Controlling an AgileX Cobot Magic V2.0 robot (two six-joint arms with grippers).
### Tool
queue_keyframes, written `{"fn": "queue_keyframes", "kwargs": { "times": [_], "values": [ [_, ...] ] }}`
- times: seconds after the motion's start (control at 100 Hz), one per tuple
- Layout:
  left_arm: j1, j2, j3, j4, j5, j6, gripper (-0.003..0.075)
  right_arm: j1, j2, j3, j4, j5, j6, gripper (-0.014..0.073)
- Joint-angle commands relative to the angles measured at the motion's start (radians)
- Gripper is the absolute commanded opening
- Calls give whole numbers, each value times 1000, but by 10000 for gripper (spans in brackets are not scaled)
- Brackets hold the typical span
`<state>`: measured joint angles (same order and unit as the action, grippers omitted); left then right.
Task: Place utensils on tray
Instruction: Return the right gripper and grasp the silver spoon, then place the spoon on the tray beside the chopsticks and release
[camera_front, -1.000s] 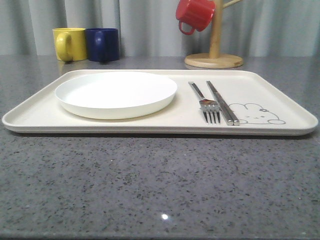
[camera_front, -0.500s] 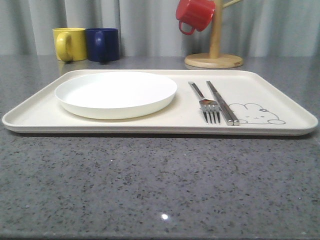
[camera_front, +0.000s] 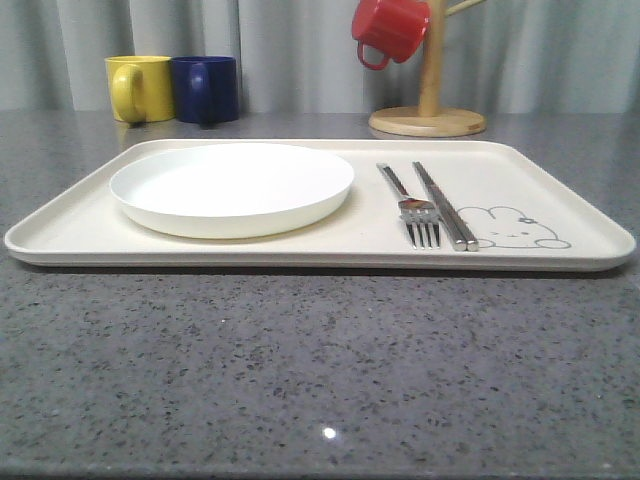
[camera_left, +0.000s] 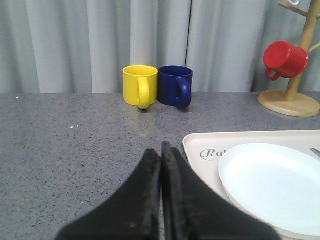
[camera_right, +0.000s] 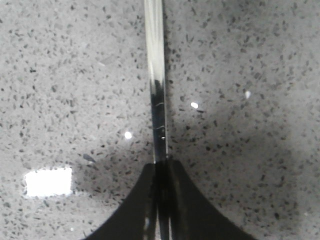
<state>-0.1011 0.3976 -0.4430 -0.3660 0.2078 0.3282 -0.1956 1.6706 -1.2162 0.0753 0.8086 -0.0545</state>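
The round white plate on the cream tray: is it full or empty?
Empty. The round white plate shows a bare white inside; the silver fork and chopsticks lie beside it on the cream tray.

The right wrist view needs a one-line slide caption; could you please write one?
Right gripper shut on a slim shiny metal utensil handle above the speckled grey countertop.

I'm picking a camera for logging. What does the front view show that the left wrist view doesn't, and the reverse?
Front: the whole fork and chopsticks lying on the tray by the rabbit drawing. Left wrist: the left end effector, shut, over the counter. Both: tray, white plate, yellow mug, blue mug, red mug.
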Motion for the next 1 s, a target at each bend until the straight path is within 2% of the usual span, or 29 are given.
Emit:
{"fn": "queue_keyframes", "kwargs": {
  "times": [0.0,0.21,0.4,0.77,0.99],
  "values": [
    [3,6,-27,-8,-78,-6,-18,-6,-33,-25,32,-18,-10,-53],
    [3,6,-27,-8,-78,-6,-18,6,-97,-28,77,-15,-9,-53],
    [3,6,-27,-8,-78,-6,-18,77,-205,-28,79,22,33,-53],
    [3,6,-27,-8,-78,-6,-18,343,-284,-27,63,-24,215,-53],
    [3,6,-27,-8,-78,-6,-18,513,-244,-27,-87,-97,429,-53]
  ]
}}
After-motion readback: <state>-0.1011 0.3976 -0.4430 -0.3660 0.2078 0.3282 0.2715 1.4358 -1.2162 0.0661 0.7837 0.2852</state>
